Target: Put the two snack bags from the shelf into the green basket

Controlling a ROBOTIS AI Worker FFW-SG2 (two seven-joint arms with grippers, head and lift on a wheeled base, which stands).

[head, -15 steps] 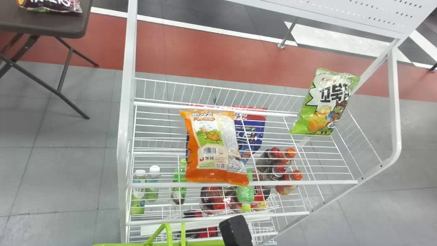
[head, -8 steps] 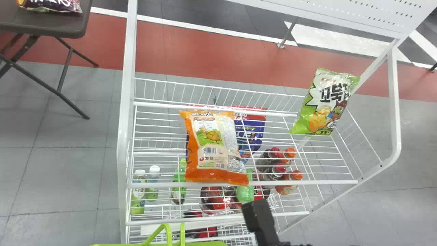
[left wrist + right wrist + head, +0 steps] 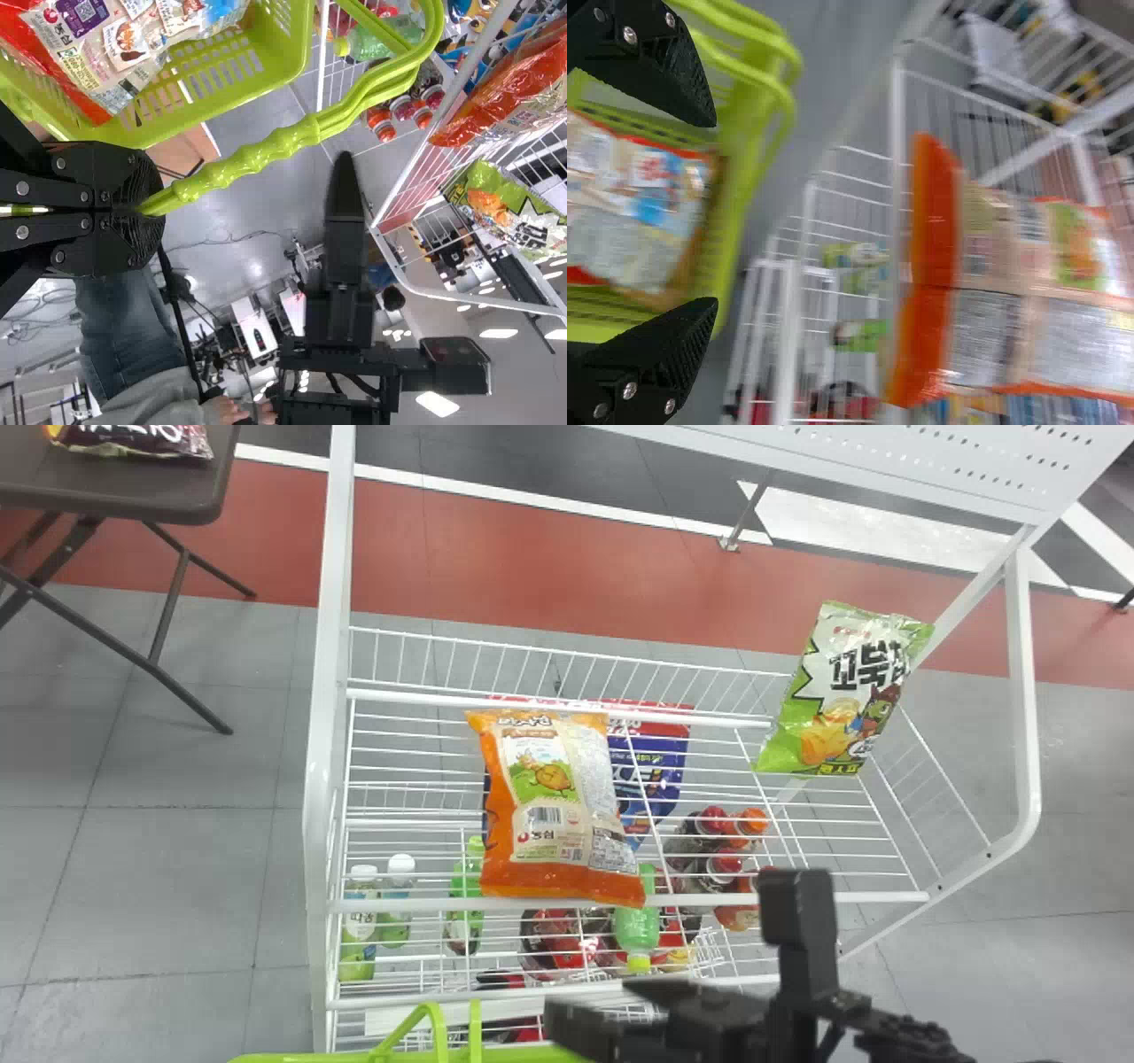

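wire shelf, white and made of metal (image 3: 620, 903), stands in the middle. on it, left of its middle, lies a big orange and cream snack bag (image 3: 558, 806), with its near end over the front rail. a green and white snack bag (image 3: 842, 691) is tilted at the far right part of the shelf. the green plastic basket (image 3: 496, 1056) is at the near side, in front of the shelf, and a shiny red and white snack bag (image 3: 133, 49) is inside it.

the left gripper (image 3: 149, 208) is closed tight on the basket's bumpy green handle (image 3: 257, 158). the right gripper (image 3: 680, 948) is near the front of the shelf, to the right of the basket. its two black fingers are wide apart and hold nothing.

under the top wires there is a blue and red bag (image 3: 651, 771). small bottles with red and orange caps (image 3: 713, 824) are lower down, on the right, and pale green bottles (image 3: 360, 921) are on the left. far to the left, a dark purple bag (image 3: 168, 441) lies on a brown folding table (image 3: 133, 500).
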